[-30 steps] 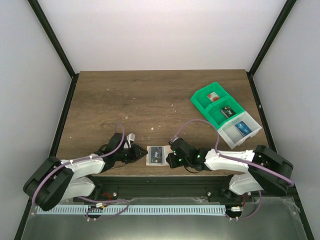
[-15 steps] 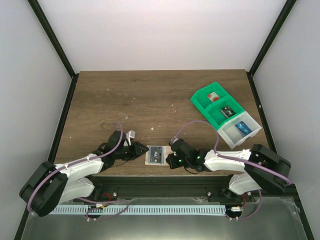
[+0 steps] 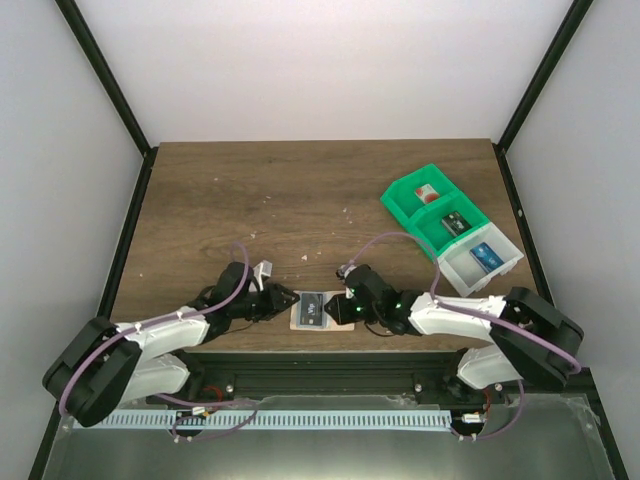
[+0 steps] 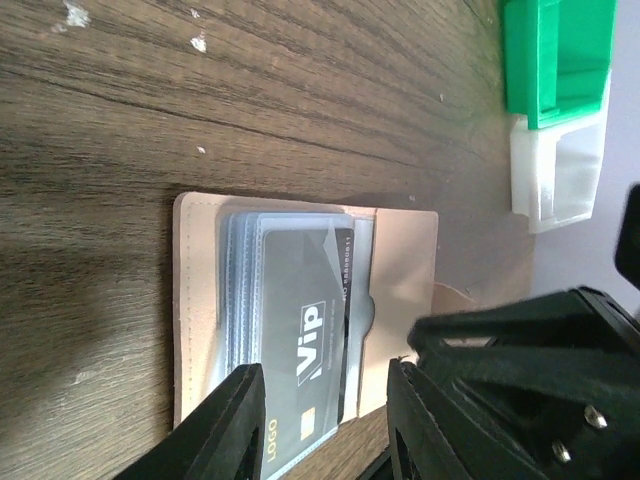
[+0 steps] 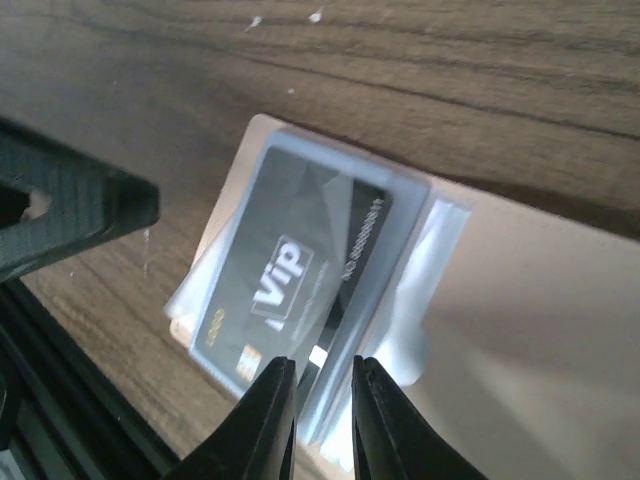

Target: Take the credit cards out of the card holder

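Note:
The tan card holder (image 3: 300, 322) lies flat near the table's front edge, between my two grippers. A dark grey "VIP" credit card (image 4: 300, 330) lies inside its clear pocket. My left gripper (image 3: 283, 301) is open, and in the left wrist view (image 4: 322, 372) it straddles the card's end. My right gripper (image 3: 346, 304) is over the holder's middle. In the right wrist view (image 5: 322, 362) its jaws stand a narrow gap apart over the edge of the card (image 5: 280, 280) and pocket.
A green-and-white compartment tray (image 3: 400, 195) holding small cards stands at the right rear, also in the left wrist view (image 4: 555, 60). The table's front edge and metal rail run just below the holder. Side walls enclose the table.
My right gripper has moved slightly left over the holder's middle. My left gripper is still at the holder's left end. The holder has barely shifted.

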Robot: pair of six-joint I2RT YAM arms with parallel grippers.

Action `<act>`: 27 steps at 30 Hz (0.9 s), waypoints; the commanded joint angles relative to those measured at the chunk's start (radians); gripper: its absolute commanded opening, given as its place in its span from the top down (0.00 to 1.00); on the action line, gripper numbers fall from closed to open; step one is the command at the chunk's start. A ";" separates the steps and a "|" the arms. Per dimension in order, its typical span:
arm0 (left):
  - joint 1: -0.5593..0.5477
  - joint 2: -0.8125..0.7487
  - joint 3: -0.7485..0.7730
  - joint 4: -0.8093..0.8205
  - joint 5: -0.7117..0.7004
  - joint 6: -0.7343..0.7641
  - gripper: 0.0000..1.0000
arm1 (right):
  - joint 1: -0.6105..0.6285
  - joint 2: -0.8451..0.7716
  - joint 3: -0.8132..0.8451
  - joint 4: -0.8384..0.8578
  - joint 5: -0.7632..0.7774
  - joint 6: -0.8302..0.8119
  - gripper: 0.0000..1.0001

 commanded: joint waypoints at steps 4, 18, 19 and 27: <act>-0.006 -0.045 -0.030 0.017 0.003 0.009 0.65 | -0.066 0.084 -0.002 0.132 -0.105 0.021 0.82; -0.007 -0.059 -0.051 0.007 -0.014 0.012 0.70 | -0.064 0.248 0.005 0.263 -0.222 0.001 0.82; -0.007 -0.059 -0.052 0.007 -0.012 0.014 0.70 | -0.064 0.255 0.006 0.268 -0.229 -0.004 0.82; -0.007 0.011 -0.029 0.006 -0.035 0.068 0.75 | -0.061 0.287 0.003 0.287 -0.248 -0.042 0.82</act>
